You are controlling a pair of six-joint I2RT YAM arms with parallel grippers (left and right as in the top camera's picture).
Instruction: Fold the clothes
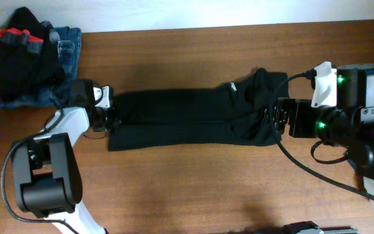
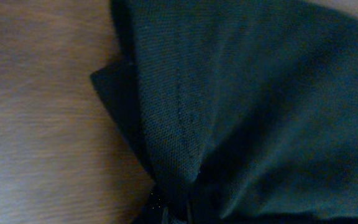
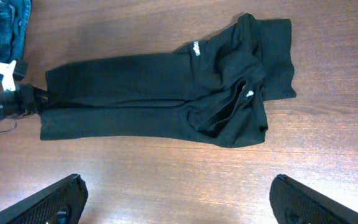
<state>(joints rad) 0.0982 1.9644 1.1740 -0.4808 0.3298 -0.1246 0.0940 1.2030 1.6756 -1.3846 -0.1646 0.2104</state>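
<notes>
We found the black garment [image 1: 187, 120] lying flat as one long, narrow strip. Its bulkier end, which carried a small white label [image 3: 248, 93], was bunched and creased. It looked to us folded once along its length and no further, so the crosswise folds were not yet made, and the bunched end wanted smoothing first.

At the garment's plain end the left gripper [image 1: 106, 114] was clamped on the cloth; its wrist view showed the fabric [image 2: 241, 106] gathered to a pinch at the bottom of the frame. Over the bunched end hung the right gripper [image 3: 179, 199], its fingers [image 3: 48, 202] spread wide and touching nothing.

Beyond the plain end, well apart from the garment, sat a pile of other clothes [image 1: 21, 58], black with some red and blue denim, not folded as far as we could tell.

Under the garment ran a brown wooden table [image 1: 193, 188], with a pale strip along its far edge.
</notes>
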